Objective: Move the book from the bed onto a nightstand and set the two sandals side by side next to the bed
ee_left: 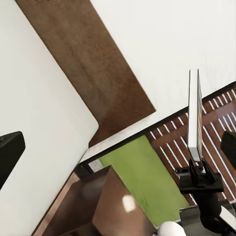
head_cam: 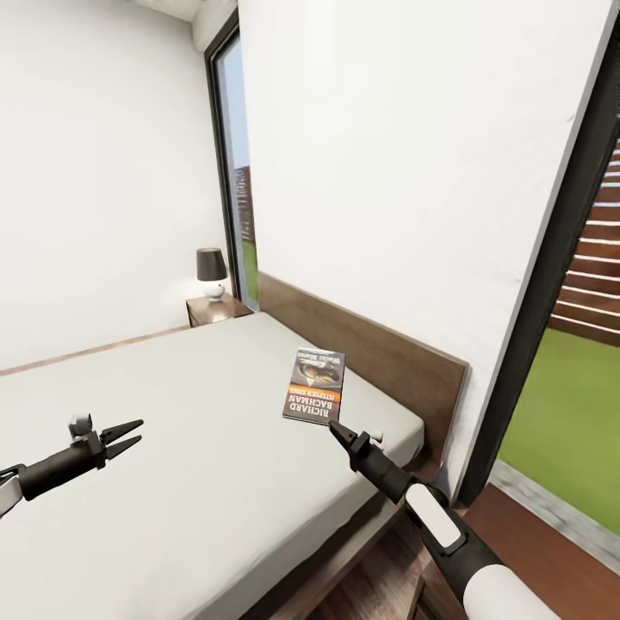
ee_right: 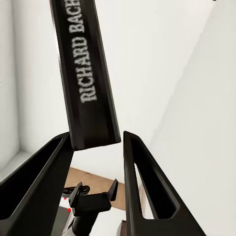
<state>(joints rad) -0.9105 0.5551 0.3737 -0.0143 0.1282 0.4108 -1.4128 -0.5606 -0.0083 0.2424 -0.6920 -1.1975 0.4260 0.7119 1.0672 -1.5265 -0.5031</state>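
Right gripper black fingers clamped on the bottom edge of the thin dark paperback book with the orange band, "RICHARD BACHMAN" on cover and spine. Book held nearly flat, lifted off the flat light-grey mattress of the dark-brown wooden platform bed, hanging above the mattress corner nearest the plain headboard and the right-hand window.

Left gripper fingers apart, empty, hovering over the mattress near its left side.

Progress, judged from this: book picked up, not yet placed. Far-side glossy dark-brown nightstand by the headboard's far end carries a dark-shaded lamp with a white base; some top surface looks free. Dark-brown wood corner below the right arm could be the nearer nightstand, cannot tell for sure.

Remaining: set book down on a nightstand, then both sandals side by side beside the bed; no sign that step has begun.
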